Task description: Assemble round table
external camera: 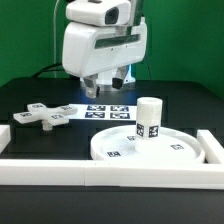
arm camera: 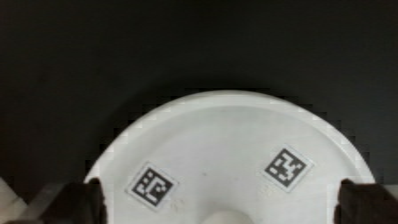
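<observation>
Reading the exterior view as a clock face and starting at nine o'clock: there's the cross-shaped foot, propped on its short stub on the black table, loose and well apart from everything else. Nothing is joined to it yet.

On to the centre: the marker board lies flat, and just above it toward twelve o'clock is my claw. Its jaws are spread most of the way, with nothing between them. Empty-handed, folks!

Round to four o'clock: the large disc sits inside the corner of the white border rails. Standing upright on its middle is the short leg.

So I reckon the first join is made, leg onto hub, though I can't tell from here whether it's fully home. What's left, by my reading, is to fetch that foot from nine o'clock and fit it to the free end of the leg.

As for looks, it's all white plastic, with black-and-white square tags on the disc's face, the leg's side and the foot's arms. My wrist view shows the disc's rounded, rimmed edge with two tags, framed by my dark fingertips.
</observation>
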Robot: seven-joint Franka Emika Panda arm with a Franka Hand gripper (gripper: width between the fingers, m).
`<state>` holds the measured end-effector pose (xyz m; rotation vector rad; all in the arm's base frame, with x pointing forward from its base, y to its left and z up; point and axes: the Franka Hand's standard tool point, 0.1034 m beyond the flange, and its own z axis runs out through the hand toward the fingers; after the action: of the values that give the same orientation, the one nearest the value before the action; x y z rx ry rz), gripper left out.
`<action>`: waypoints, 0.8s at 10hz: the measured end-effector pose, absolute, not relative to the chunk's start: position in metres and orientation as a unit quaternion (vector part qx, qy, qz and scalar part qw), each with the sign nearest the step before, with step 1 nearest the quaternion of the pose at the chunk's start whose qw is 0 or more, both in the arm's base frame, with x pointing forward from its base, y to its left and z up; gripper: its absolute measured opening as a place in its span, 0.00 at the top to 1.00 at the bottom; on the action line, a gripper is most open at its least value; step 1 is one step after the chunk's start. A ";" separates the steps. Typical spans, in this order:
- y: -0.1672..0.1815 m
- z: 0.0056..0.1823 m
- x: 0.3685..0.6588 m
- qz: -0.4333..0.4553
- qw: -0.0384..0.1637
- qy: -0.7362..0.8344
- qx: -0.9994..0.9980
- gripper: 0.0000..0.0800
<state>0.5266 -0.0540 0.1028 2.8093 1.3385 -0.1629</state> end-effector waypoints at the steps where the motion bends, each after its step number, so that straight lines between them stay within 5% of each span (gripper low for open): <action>1: -0.072 0.105 0.521 -0.045 0.007 0.400 0.915 0.19; 4: -0.115 0.099 0.495 -0.048 -0.010 0.339 0.939 0.19; 8: -0.114 0.098 0.494 -0.049 -0.010 0.340 0.939 0.19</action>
<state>0.4942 -0.1142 0.0983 2.9694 1.0748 -0.1536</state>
